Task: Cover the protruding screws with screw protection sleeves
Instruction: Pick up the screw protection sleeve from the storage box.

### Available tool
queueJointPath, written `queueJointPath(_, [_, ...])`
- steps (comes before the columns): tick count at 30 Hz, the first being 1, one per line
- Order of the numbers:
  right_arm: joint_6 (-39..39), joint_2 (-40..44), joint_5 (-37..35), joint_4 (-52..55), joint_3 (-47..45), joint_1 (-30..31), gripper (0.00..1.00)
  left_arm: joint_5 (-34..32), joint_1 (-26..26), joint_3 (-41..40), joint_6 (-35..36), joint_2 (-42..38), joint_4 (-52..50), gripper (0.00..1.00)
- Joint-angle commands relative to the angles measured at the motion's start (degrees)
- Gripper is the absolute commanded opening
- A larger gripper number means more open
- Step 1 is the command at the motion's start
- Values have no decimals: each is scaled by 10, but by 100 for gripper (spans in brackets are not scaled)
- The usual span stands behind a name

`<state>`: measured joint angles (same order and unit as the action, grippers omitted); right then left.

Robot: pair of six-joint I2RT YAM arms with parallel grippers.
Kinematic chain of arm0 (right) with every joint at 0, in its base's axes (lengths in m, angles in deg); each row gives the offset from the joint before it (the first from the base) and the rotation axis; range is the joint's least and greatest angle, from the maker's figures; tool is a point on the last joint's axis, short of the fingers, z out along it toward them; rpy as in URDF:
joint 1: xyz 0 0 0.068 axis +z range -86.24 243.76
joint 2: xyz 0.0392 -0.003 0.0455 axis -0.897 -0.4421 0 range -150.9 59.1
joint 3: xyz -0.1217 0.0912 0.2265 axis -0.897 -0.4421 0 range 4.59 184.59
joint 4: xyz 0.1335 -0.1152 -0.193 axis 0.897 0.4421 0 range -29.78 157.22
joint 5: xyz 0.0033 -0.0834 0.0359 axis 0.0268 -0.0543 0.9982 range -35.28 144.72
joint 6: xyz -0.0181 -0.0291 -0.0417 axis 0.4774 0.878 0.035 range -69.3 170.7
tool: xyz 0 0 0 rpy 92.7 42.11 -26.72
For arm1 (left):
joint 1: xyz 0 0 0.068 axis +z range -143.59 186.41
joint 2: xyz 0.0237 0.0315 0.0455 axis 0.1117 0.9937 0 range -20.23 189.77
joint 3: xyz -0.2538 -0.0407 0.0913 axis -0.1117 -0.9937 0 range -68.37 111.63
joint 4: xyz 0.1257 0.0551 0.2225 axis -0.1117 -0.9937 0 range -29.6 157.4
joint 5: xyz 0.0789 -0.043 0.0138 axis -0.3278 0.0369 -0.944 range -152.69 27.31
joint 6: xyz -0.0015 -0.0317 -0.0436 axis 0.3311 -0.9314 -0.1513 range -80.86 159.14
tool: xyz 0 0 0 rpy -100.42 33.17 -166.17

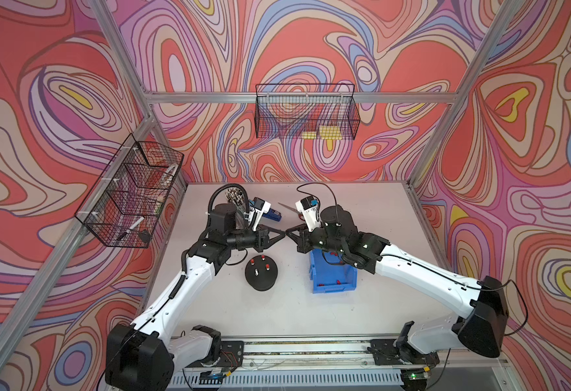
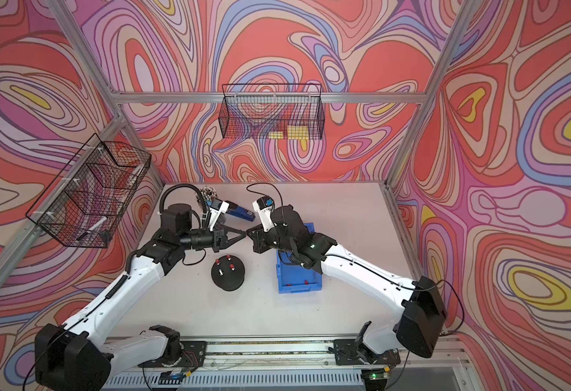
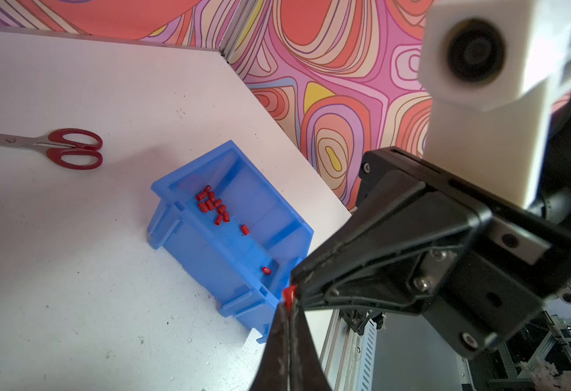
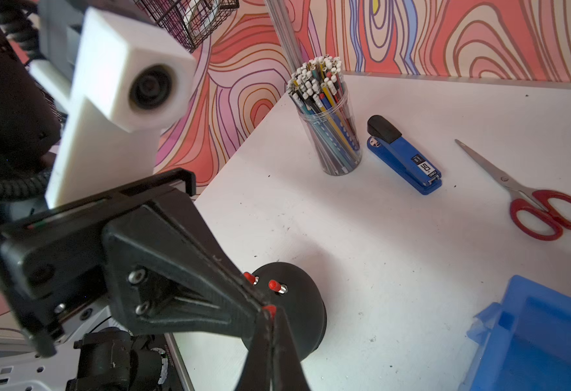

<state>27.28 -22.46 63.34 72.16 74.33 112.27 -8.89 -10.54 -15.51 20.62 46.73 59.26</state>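
My left gripper and right gripper meet tip to tip above the table, behind the black puck. One red sleeve sits between the shut left jaws. In the right wrist view the same sleeve shows at the tip of the shut, empty right gripper. On the puck, three screws wear red sleeves. One bare silvery screw stands uncovered. Several loose sleeves lie in the blue bin, partly under my right arm in both top views.
Red-handled scissors, a blue stapler and a clear cup of pencils lie at the back of the white table. Wire baskets hang on the back wall and the left wall.
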Motion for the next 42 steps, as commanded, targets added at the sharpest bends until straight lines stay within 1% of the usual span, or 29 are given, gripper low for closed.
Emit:
queueJointPath(1, [1, 1, 19, -19, 13, 4, 0, -16, -3, 17, 12, -5, -15, 0])
queueJointPath(3, [5, 3, 37, -25, 11, 4, 0, -23, -3, 14, 14, -12, -11, 0])
queueJointPath(4, [10, 4, 48, -25, 11, 4, 6, -23, -3, 11, 14, -16, -7, 0])
queueJointPath(5, [15, 6, 59, -25, 11, 4, 19, -21, -3, 9, 15, -21, -3, 0])
queueJointPath(6, [20, 9, 69, -24, 11, 4, 27, -19, -3, 6, 16, -25, 1, 0])
queueJointPath(7, [28, 15, 76, -21, 13, 3, 32, -16, -4, 2, 16, -30, 7, 0])
queueJointPath(9, [42, 30, 83, -21, 9, 3, 36, -1, -3, -4, 18, -39, 20, 0])
queueJointPath(11, [51, 45, 103, -28, 3, -1, 36, 18, -4, -14, 14, -52, 44, 0])
queueJointPath(14, [53, 59, 152, -38, 1, -10, 28, 51, -3, -38, -6, -77, 106, 0])
queueJointPath(16, [52, 64, 175, -45, 3, -14, 26, 66, -3, -57, -24, -97, 156, 0])
queueJointPath(22, [38, 67, 229, -66, 8, -17, 24, 99, -3, -97, -69, -142, 270, 0])
queueJointPath(24, [36, 66, 245, -67, 11, -18, 23, 98, -3, -104, -77, -151, 290, 0])
queueJointPath(26, [35, 67, 258, -67, 14, -18, 18, 100, -3, -106, -79, -153, 294, 0])
queueJointPath(30, [32, 74, 261, -69, 11, -18, 11, 97, -3, -106, -80, -154, 297, 0])
queueJointPath(31, [32, 75, 259, -70, 9, -18, 11, 97, -3, -107, -82, -155, 299, 0])
queueJointPath(32, [31, 76, 259, -69, 9, -18, 14, 97, -3, -107, -84, -155, 302, 0])
queueJointPath(33, [31, 76, 257, -69, 8, -19, 19, 97, -3, -109, -86, -156, 306, 0])
queueJointPath(34, [31, 76, 255, -69, 7, -19, 21, 98, -3, -109, -88, -156, 308, 0])
queueJointPath(42, [34, 79, 243, -59, 6, -19, 22, 101, -3, -113, -98, -159, 328, 0])
